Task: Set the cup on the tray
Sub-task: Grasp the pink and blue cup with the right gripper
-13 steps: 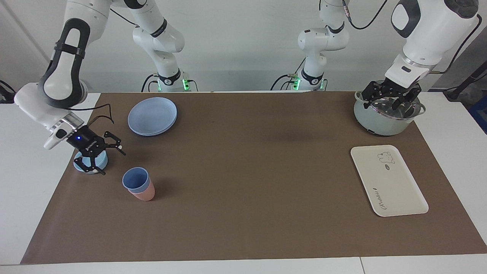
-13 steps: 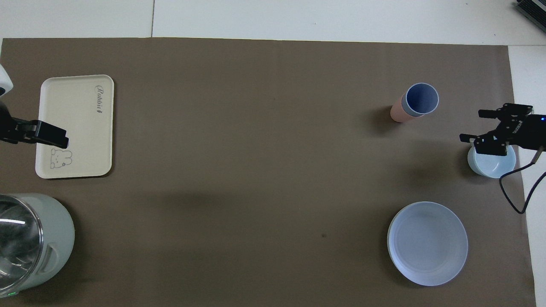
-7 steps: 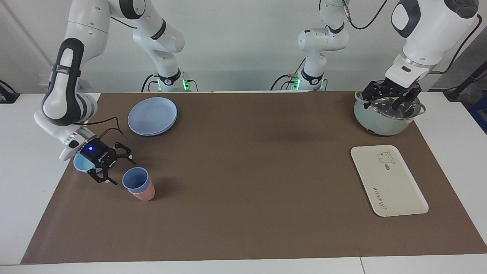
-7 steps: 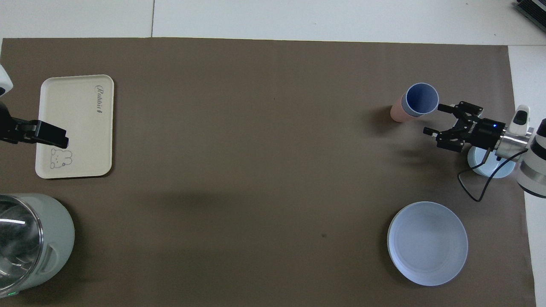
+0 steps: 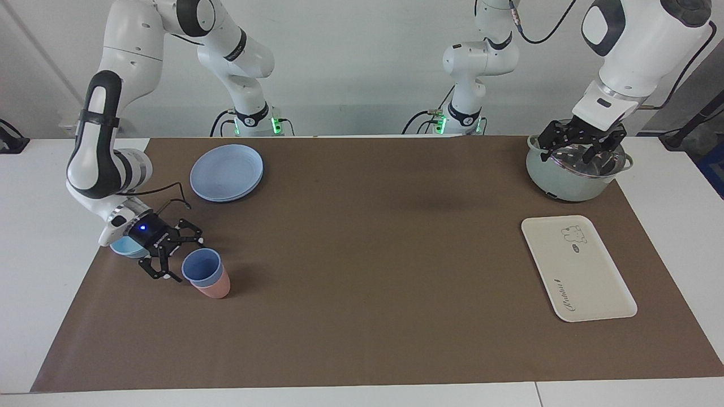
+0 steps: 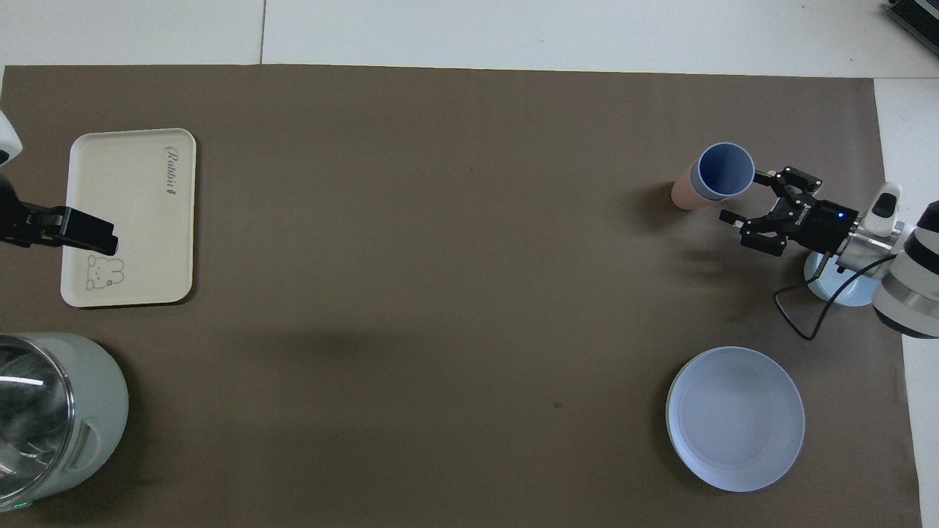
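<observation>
**Brown mat on the desk, blue cup nested in pink**

Brown mat (image 5: 362, 271) covers the white desk (image 5: 34, 271). Cream tray (image 5: 577, 267) lies at the left arm's end. Left gripper (image 5: 582, 148), fingers spread, hangs high over the tray. Right gripper (image 5: 176, 259), spread wide, sits just beside the periwinkle cup (image 5: 201, 268), nested in the salmon-pink cup (image 5: 215, 288).

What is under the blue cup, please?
The blue cup sits nested in a salmon-pink cup, which stands on the brown mat. Only the pink cup's lower part shows; its inside is covered. The right gripper, open, is beside them.
</observation>
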Available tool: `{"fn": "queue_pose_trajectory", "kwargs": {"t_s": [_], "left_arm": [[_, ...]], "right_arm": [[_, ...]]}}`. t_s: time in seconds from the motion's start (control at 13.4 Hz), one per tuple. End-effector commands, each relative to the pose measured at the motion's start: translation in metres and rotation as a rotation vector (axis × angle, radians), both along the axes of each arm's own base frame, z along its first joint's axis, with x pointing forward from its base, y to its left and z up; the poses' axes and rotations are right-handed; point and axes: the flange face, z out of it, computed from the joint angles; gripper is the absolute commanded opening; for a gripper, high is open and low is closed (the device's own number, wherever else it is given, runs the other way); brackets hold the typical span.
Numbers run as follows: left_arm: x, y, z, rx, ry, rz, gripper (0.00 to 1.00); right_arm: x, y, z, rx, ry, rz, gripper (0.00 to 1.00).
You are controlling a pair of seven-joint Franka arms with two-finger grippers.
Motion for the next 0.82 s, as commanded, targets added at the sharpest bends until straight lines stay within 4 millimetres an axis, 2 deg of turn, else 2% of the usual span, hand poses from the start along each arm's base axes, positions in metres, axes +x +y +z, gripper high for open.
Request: {"fn": "queue_pose_trajectory", "kwargs": {"t_s": [0.0, 0.15, 0.37, 0.67, 0.74], "left_arm": [[-0.006, 0.003, 0.002, 0.011, 0.004, -0.007, 1.00], [-0.006, 0.003, 0.002, 0.011, 0.004, -0.007, 1.00], [-0.007, 0.003, 0.003, 0.011, 0.003, -0.007, 1.00], [-0.006, 0.003, 0.002, 0.011, 0.006, -0.007, 1.00], [-0.006, 0.003, 0.002, 0.011, 0.004, -0.007, 1.00]], "right_arm": [[0.009, 0.012, -0.004, -0.006, -0.022, -0.032, 1.00], [0.009, 0.013, -0.025, 0.002, -0.032, -0.032, 1.00], [0.013, 0.017, -0.020, 0.004, -0.050, -0.043, 1.00], [0.019, 0.041, -0.028, 0.033, -0.070, -0.048, 1.00], [0.018, 0.038, -0.029, 0.033, -0.069, -0.052, 1.00]]}}
